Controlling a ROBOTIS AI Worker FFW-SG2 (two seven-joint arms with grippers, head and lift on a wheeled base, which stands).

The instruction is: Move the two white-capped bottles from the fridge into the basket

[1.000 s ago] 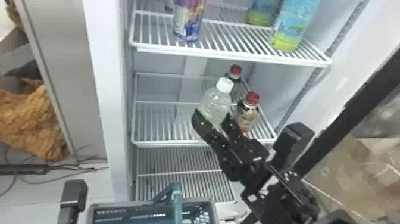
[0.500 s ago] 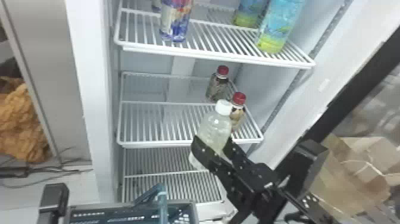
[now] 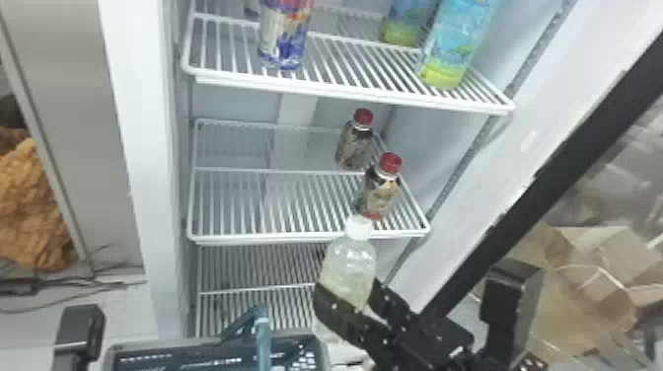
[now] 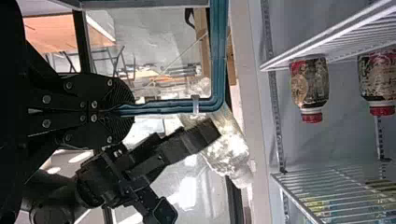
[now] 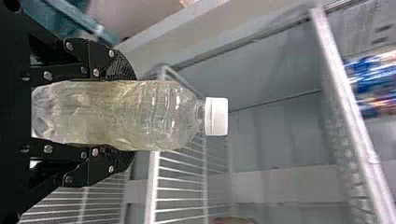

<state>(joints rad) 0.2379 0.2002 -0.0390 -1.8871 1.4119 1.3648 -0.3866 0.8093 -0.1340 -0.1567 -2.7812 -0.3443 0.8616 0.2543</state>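
Right gripper (image 3: 349, 295) closed around the white-capped bottle (image 3: 350, 261), one finger each side of its body, cap up. Bottle is outside the fridge (image 3: 143, 158), in front of the middle shelf (image 3: 281, 240), a bit tilted in head view. Basket (image 3: 116, 352) low in head view, toward robot's left of that bottle. Left gripper (image 4: 114, 107) pinched narrow on the basket handle (image 3: 263, 340). Pale specks at the basket's right end, possibly contents, too unclear to call. Two red-capped bottles (image 3: 382, 190) stand on the middle shelf, one farther back. Upper shelf (image 3: 345, 91): blue-green bottles (image 3: 456, 39), blue-and-red patterned container (image 3: 284, 37).
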